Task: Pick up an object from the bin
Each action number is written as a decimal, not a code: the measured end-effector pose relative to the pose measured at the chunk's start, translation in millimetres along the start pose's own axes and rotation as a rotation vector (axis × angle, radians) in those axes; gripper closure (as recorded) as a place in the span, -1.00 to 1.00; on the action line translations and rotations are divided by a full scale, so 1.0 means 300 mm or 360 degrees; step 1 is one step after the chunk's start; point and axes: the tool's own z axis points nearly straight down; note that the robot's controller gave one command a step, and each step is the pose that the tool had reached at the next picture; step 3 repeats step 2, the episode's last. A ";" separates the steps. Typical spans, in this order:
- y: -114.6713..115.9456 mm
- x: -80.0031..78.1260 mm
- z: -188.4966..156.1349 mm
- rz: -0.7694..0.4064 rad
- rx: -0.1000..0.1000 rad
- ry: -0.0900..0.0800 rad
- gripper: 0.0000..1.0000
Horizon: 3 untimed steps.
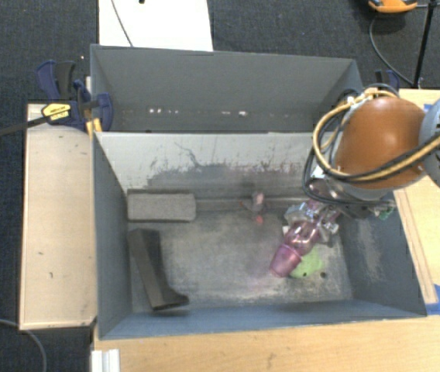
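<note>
now gripper (311,227) low at right side of bin (383,273), touching top end of tipped purple cup (285,260). green bit (310,266) just beside cup. cannot tell if gripper open or closed. best: squeeze cup only, lift straight up, keep off wall.

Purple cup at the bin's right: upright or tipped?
Tipped: the purple cup lies slanted on its side, one end at the end effector, with a small green thing beside it.

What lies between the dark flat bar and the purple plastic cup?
Nothing: from dark flat bar to purple plastic cup, the camera view shows bare bin floor.
</note>
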 end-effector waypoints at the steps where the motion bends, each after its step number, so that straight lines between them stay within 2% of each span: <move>1: 0.004 0.002 -0.021 0.0004 -0.0009 0.0005 1.00; 2: 0.007 0.003 -0.093 0.0001 -0.0017 0.0010 1.00; 3: 0.007 0.003 -0.093 0.0001 -0.0017 0.0010 1.00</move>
